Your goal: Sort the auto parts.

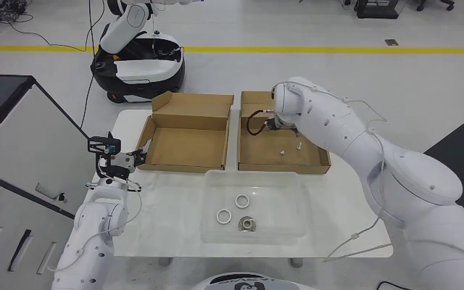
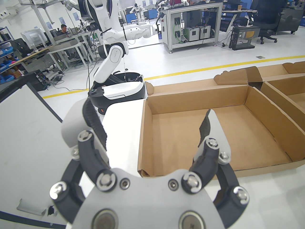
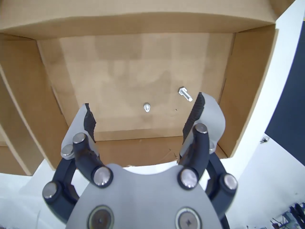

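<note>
Two small silver bolts [image 3: 146, 107] [image 3: 185, 94] lie on the floor of the right cardboard box [image 1: 250, 156], also seen as bolts [image 1: 280, 152] [image 1: 298, 145] from above. My right gripper [image 3: 143, 101] hangs open above that box, nothing between its fingers; from above the right gripper [image 1: 272, 125] sits over the box's back half. The clear tray [image 1: 290, 181] at the table's front holds two white rings [image 1: 242, 201] [image 1: 225, 215] and a metal part [image 1: 248, 224]. My left gripper [image 2: 147, 107] is open and empty at the left box's [image 2: 214, 129] left edge; from above the left gripper [image 1: 136, 156].
The left cardboard box [image 1: 185, 145] has a bare floor, its lid flap raised at the back. A grey panel [image 1: 29, 138] stands left of the table. Another robot's base [image 1: 141, 69] is parked behind the table. Bare white tabletop [image 1: 167, 210] lies left of the tray.
</note>
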Available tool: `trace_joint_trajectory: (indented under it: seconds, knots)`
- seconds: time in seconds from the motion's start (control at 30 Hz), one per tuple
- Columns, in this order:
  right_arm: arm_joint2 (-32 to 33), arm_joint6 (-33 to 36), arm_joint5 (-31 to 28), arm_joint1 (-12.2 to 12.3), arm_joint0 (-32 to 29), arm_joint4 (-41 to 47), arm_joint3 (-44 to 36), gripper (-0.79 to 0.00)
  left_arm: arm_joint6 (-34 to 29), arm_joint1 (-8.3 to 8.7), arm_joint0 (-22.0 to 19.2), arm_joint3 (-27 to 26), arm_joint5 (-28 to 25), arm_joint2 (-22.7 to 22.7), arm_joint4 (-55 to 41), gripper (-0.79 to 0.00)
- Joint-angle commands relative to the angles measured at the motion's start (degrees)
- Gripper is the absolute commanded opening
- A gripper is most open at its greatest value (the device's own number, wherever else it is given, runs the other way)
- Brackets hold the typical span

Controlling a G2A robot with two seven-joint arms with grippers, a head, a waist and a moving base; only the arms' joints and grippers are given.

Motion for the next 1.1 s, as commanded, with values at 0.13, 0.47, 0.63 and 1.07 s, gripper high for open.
trace_joint_trajectory:
  seconds: [0.13,0.47,0.63,1.07]
  knots:
    - [2.28,-4.12,4.15,3.13,1.13,3.24,-9.95,0.000,0.00,0.00,0.00,0.00,0.00,0.00,0.00,0.000]
    - [15.74,-11.31,9.84,11.29,-5.24,10.73,-31.18,0.000,0.00,0.00,0.00,0.00,0.00,0.00,0.00,0.000]
    - [24.76,-14.30,8.94,15.45,-12.70,12.59,-39.96,0.000,0.00,0.00,0.00,0.00,0.00,0.00,0.00,0.000]
    - [48.90,-17.01,3.29,23.26,-33.81,16.86,-58.09,0.000,0.00,0.00,0.00,0.00,0.00,0.00,0.00,0.000]
